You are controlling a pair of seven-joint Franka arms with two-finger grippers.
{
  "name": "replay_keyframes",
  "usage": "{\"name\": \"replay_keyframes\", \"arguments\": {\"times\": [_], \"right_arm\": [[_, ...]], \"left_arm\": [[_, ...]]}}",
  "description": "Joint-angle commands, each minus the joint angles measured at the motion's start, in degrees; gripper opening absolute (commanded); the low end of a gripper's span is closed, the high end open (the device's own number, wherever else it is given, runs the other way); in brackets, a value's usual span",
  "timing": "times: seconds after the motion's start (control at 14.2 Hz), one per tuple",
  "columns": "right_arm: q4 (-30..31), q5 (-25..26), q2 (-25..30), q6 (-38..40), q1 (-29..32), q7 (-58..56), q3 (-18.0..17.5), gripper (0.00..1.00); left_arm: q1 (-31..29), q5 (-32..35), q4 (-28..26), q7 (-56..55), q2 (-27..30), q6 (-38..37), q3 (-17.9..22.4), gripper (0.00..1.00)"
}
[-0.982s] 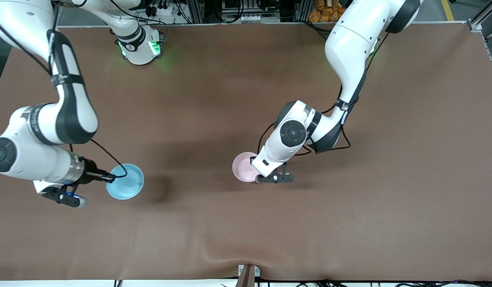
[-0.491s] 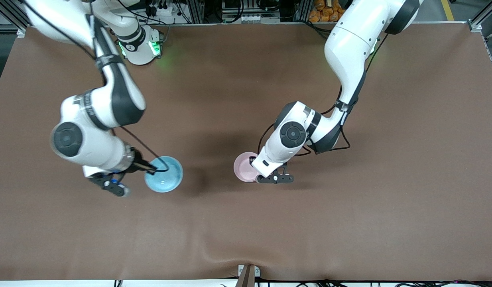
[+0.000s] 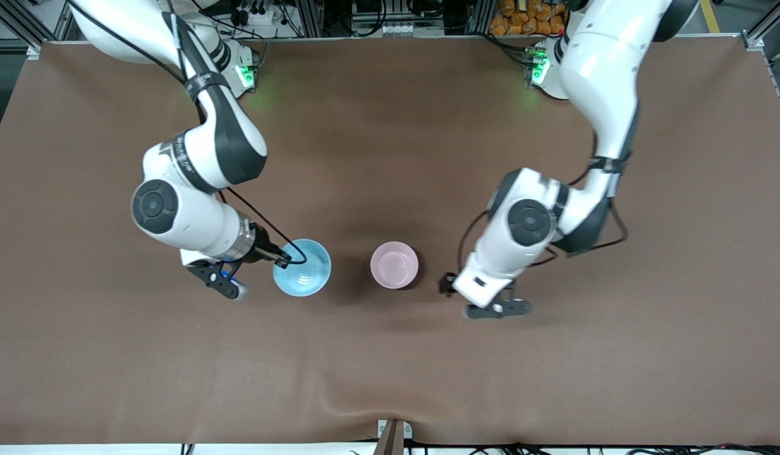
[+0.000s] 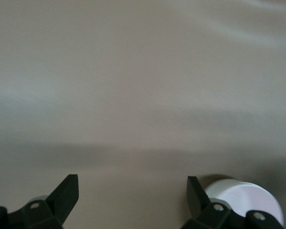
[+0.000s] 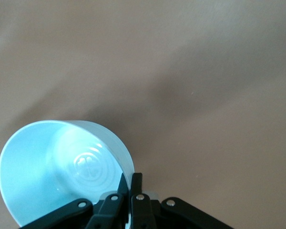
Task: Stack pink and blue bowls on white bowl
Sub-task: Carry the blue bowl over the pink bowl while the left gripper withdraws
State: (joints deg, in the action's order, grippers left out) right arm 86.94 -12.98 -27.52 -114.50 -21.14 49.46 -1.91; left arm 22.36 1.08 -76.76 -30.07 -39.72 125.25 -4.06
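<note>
Here the right pincer (image 3: 281, 259) carries the blue bowl (image 3: 302, 276) beside the pink bowl (image 3: 394, 265).

- You are looking at a robotics lab or test cell, not a home or a kitchen.
- Two white industrial arms (image 3: 200, 158) stand bolted at the table's edge, and green status lights (image 3: 241, 72) glow on their bases.
- The table (image 3: 390, 379) is covered edge to edge with a plain brown mat, wrinkled along the side nearest the front camera.
- Past the bases you can see aluminium framing (image 3: 314, 16), a power strip and bundles of cable (image 3: 251, 12).
- More loose cables (image 3: 491, 448) run along the edge nearest the front camera, beside a small bracket (image 3: 393, 436) clamped there.
</note>
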Motion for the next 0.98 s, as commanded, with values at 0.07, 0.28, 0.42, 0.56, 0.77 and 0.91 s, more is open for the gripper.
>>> {"name": "replay_keyframes", "arguments": {"times": [0.07, 0.28, 0.42, 0.56, 0.77, 0.91], "right_arm": [[1.4, -1.2, -1.7, -6.1, -8.2, 7.6, 0.7, 0.00], [1.3, -1.2, -4.6, -11.0, -11.6, 10.9, 0.7, 0.00], [1.3, -0.9, -6.5, -14.0, -13.3, 11.8, 0.7, 0.00], [1.3, -0.6, -8.4, -17.2, -13.8, 11.7, 0.7, 0.00], [1.1, -0.6, -10.4, -20.7, -14.3, 11.4, 0.7, 0.00], [1.1, -0.6, -11.6, -22.8, -15.0, 11.4, 0.7, 0.00]], "left_arm": [[-5.6, 1.6, -1.2, 10.1, 4.6, -5.3, -0.5, 1.00], [-12.2, 0.4, -1.2, 16.6, 7.8, -11.5, -2.4, 1.00], [-15.5, 0.9, -1.4, 17.8, 10.6, -15.5, -2.8, 1.00], [-17.9, 0.8, -1.4, 20.7, 13.8, -19.8, -3.0, 1.00], [-19.1, 0.5, -1.3, 23.6, 18.6, -26.8, -2.6, 1.00], [-20.3, 0.6, -1.5, 24.4, 22.2, -32.3, -2.7, 1.00]]}}
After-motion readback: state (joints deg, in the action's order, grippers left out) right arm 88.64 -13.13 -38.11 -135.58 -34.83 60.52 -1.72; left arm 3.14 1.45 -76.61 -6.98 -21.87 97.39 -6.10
